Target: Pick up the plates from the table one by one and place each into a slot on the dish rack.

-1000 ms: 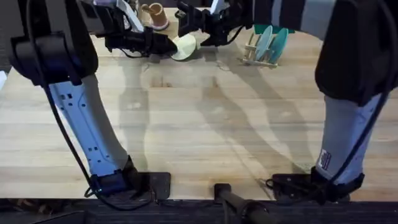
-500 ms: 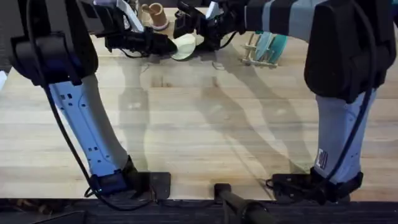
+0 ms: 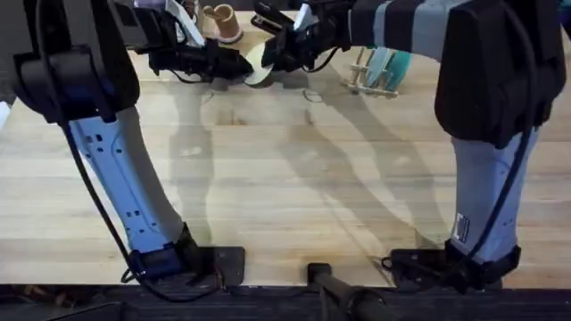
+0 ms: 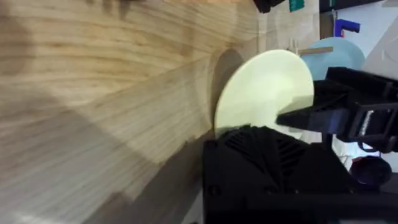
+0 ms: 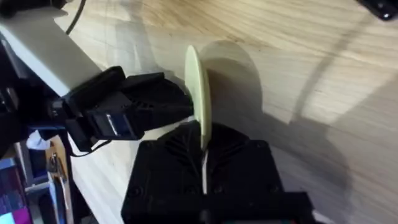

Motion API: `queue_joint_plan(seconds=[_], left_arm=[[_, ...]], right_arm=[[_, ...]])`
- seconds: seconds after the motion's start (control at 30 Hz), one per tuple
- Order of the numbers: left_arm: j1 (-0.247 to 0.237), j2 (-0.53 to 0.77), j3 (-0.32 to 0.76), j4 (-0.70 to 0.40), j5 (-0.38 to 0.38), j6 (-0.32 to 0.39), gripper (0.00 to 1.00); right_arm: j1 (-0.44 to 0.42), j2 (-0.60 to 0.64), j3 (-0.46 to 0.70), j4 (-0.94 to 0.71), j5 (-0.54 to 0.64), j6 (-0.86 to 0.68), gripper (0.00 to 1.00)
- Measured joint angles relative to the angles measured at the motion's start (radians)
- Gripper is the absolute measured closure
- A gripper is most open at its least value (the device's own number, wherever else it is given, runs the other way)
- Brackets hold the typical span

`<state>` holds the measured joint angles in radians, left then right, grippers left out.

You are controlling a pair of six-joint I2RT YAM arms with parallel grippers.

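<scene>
Since a second ago my right arm has swung in from the right, and its end effector [image 3: 278,52] has come onto the small round pale cream-yellow plate [image 3: 257,64] from the side opposite the left end effector [image 3: 239,64]; the plate itself has barely shifted at the far edge of the pale planked wooden worktop [image 3: 294,178].

From the overhead camera I see both black end effectors meeting at that plate, the left one reaching in from the left, the right one from the right. The plate stands on edge, tilted, with its lower rim at or just above the worktop (I cannot tell which).

On the right wrist camera the plate [image 5: 199,99] shows edge-on, its rim running down into the narrow gap between my right fingers, which are clamped on it. The left end effector [image 5: 180,102] is touching the plate's other face.

On the left wrist camera the plate's flat face [image 4: 261,93] is turned to me, and my left fingers are closed on its near rim.

Further right, the small pale wooden dish rack [image 3: 373,78] holds a light blue plate [image 3: 377,61] and a teal plate [image 3: 398,64] upright between its pegs.
</scene>
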<state>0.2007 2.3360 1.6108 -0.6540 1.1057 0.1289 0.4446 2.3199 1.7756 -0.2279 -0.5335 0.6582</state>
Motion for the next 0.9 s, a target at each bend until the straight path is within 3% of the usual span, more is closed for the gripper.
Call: queue_joint_plan(seconds=[0.53, 0.77, 0.9], left_arm=[[0.000, -0.006, 0.000, -0.015, -0.008, 0.003, 0.962], [-0.006, -0.100, -0.013, -0.148, -0.167, 0.051, 0.960], [-0.008, -0.189, -0.013, -0.190, -0.213, 0.077, 0.960]], right_arm=[[-0.002, 0.000, 0.000, 0.001, -0.006, -0.025, 0.971], [-0.006, -0.061, 0.000, -0.094, 0.054, -0.096, 0.970], [-0.011, -0.156, 0.000, -0.148, 0.110, -0.155, 0.970]])
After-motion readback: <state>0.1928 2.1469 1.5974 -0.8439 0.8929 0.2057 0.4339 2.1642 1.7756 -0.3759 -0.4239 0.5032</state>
